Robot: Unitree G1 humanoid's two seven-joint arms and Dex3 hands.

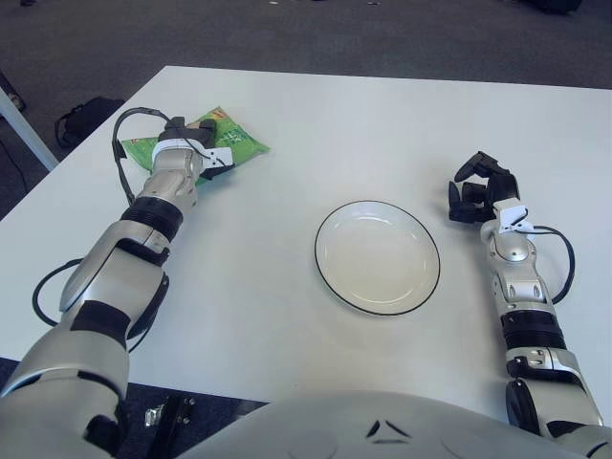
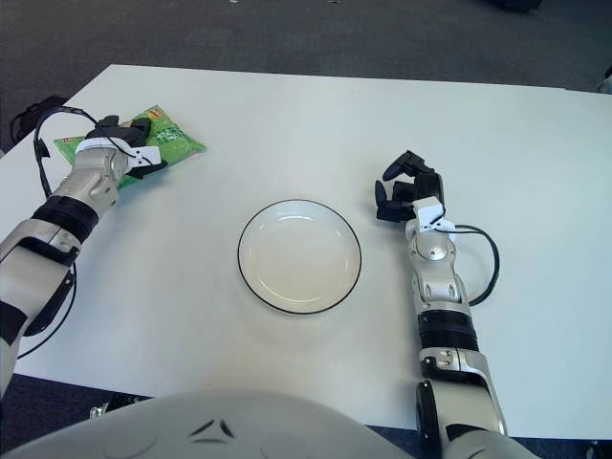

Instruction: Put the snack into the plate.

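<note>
Here, left robot hand [image 1: 191, 143] open over green snack bag [image 1: 229, 142], plate [image 1: 378, 256] bare, right robot hand [image 1: 483, 189] curled, holding nothing.

Even, bright overhead light washes the white table [image 1: 287, 316] almost flat, with only faint soft shadows beside the arms and under the plate [image 1: 378, 256] rim. The green snack bag [image 1: 225, 141] shows slight sheen (no harsh glare). The dark floor beyond stays dim; focus looks crisp throughout.
</note>
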